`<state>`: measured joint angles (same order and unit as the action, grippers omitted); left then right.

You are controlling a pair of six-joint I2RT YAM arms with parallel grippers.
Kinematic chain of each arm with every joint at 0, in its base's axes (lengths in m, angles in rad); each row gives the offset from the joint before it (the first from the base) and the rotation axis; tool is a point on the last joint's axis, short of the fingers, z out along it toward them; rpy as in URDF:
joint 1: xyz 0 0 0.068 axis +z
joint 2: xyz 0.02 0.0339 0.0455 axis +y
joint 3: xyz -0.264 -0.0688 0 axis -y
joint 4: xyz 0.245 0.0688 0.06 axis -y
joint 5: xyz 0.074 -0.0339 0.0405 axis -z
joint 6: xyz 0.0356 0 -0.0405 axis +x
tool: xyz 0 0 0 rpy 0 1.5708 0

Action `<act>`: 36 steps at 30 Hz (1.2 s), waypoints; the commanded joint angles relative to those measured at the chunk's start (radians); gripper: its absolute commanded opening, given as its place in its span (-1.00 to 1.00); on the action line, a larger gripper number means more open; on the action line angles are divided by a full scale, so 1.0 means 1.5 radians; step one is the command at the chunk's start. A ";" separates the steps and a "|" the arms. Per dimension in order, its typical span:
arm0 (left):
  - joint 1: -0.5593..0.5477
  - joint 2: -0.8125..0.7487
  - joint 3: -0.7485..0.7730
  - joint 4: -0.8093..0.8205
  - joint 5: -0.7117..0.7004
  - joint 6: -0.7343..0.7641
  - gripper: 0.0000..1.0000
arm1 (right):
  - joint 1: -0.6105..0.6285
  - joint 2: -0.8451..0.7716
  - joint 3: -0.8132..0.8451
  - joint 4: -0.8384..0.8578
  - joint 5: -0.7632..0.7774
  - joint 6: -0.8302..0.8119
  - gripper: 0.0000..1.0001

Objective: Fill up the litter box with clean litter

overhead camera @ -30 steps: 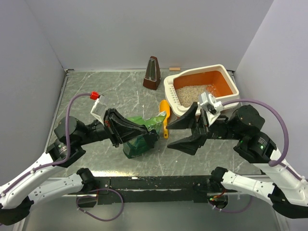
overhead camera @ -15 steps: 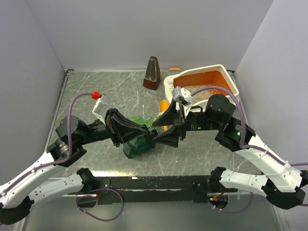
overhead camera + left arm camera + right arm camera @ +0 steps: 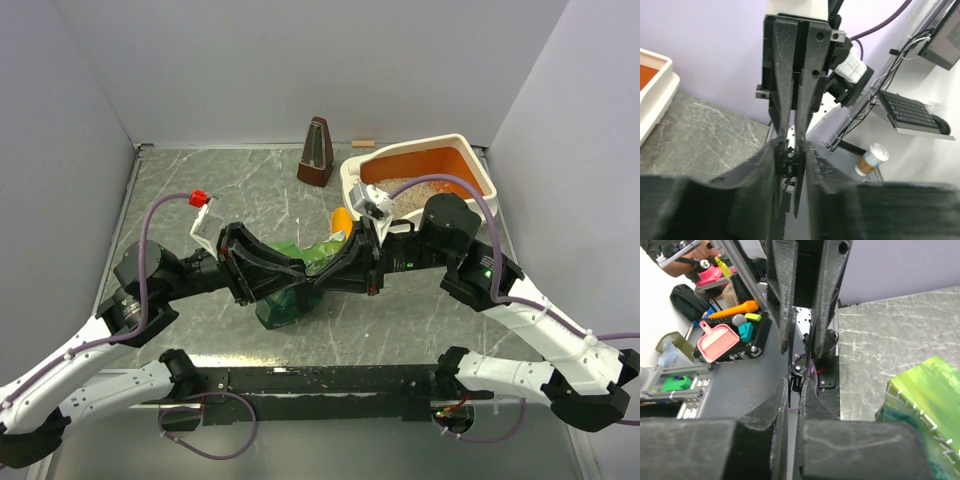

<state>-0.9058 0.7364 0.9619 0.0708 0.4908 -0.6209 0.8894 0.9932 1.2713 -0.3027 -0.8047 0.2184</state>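
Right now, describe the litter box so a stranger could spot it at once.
Go to the far right corner of the table. The litter box sits there, a cream tray, orange inside, holding pale litter. Its neighbour, the brown pyramid, is smaller and pointed.

The left arm (image 3: 95, 335) runs from the lower left of the top view, bends at an elbow (image 3: 140, 268) left of centre, and holds its forearm level, pointing right. The right arm (image 3: 545, 325) runs from the lower right, folds at a joint right of centre, and points left. The left hand (image 3: 300, 270) and right hand (image 3: 322, 280) face each other and meet tip to tip in the middle of the frame.

In the wrist views the left hand's fingers (image 3: 782, 290) stand apart with a plain gap. The right hand's fingers (image 3: 850, 450) are pressed nearly together, with only a thin slit between them. The right tips appear to sit inside the left hand's gap.
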 commanded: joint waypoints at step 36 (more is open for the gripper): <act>0.000 0.152 -0.030 -0.315 -0.293 0.462 0.13 | -0.122 0.013 0.069 -0.182 0.326 -0.273 -1.00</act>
<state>-0.9039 0.9752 0.9421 -0.4305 0.0540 0.0208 0.7322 1.0130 1.3952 -0.6178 -0.2729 -0.1764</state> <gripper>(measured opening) 0.568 0.130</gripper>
